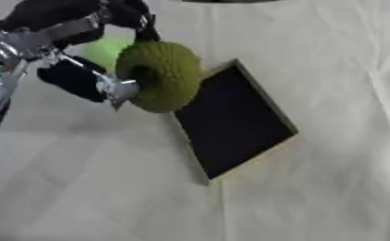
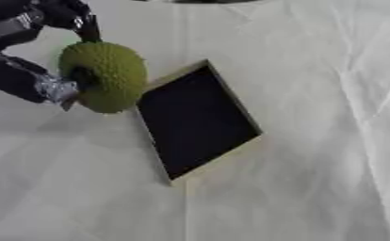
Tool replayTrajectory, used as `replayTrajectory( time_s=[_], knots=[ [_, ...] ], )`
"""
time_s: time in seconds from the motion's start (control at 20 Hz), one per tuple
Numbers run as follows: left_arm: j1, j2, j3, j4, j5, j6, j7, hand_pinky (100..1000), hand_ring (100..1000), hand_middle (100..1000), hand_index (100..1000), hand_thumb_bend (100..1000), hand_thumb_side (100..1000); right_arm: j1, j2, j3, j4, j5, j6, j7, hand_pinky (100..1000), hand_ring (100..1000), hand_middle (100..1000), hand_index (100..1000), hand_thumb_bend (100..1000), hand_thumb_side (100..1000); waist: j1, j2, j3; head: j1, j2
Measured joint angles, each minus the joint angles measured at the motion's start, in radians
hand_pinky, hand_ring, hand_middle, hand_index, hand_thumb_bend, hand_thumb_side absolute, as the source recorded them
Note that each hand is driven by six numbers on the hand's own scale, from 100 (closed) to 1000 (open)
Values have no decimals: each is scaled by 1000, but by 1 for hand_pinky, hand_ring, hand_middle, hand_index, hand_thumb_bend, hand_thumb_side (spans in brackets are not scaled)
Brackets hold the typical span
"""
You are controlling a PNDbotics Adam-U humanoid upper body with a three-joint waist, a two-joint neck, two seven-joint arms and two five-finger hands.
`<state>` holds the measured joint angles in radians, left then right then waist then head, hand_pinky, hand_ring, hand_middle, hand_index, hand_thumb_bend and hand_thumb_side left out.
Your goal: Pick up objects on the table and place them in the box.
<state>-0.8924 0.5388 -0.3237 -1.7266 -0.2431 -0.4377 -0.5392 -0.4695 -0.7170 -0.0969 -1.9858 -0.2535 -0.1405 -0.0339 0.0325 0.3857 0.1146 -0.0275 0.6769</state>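
The left hand (image 1: 83,77) comes in from the upper left with its fingers (image 1: 145,23) curled round a green ring-shaped object (image 1: 161,75), a thick doughnut with a knobbly, pebbled skin and a dark hole in the middle; one digit appears to reach into that hole while another hooks over the top edge. The ring hangs above the worktop (image 1: 91,188), overlapping the upper left corner of the box (image 1: 231,120) as seen from above, not yet over its middle. It looks like a soft, light toy, likely foam or rubber, so it should give a little under the grip, and the rough surface ought to resist slipping; through the hole and over the rim seems the natural place to take it. The box is shallow, rectangular, turned at an angle, with pale thin walls and a dark inside that seems bare. The worktop is covered in a creased off-white cloth. The right hand shows in neither view.
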Motion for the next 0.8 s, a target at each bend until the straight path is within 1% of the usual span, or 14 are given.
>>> replayTrajectory(
  time_s=[0.2, 0.35, 0.5, 0.65, 0.8],
  knots=[
    [6, -65, 0, 2, -26, 0, -4, 591, 448, 374, 617, 100, 299, 0, 0, 0, 0, -1, 2, 0, 892, 855, 640, 769, 100, 530, 4, -5, 2, -6, 1],
    [13, -123, 0, 18, -64, -3, -7, 589, 445, 370, 614, 100, 325, 0, 0, 0, 0, -2, 3, 1, 892, 855, 640, 769, 100, 530, 5, -8, 3, -11, 8],
    [14, -174, 0, 47, -104, -9, -13, 589, 446, 371, 613, 100, 314, 0, 0, 0, 0, -4, 4, 2, 892, 855, 640, 768, 100, 530, 8, -9, 5, -16, 9],
    [14, -206, -1, 84, -144, -18, -21, 591, 452, 377, 618, 100, 296, 0, 0, 0, 0, -4, 5, 3, 893, 856, 640, 768, 100, 529, 10, -9, 5, -16, 9],
    [14, -220, -1, 130, -194, -29, -23, 595, 458, 384, 624, 100, 285, 1, 0, 0, 0, -4, 6, 4, 893, 856, 639, 768, 100, 529, 11, -9, 5, -16, 9]
  ],
)
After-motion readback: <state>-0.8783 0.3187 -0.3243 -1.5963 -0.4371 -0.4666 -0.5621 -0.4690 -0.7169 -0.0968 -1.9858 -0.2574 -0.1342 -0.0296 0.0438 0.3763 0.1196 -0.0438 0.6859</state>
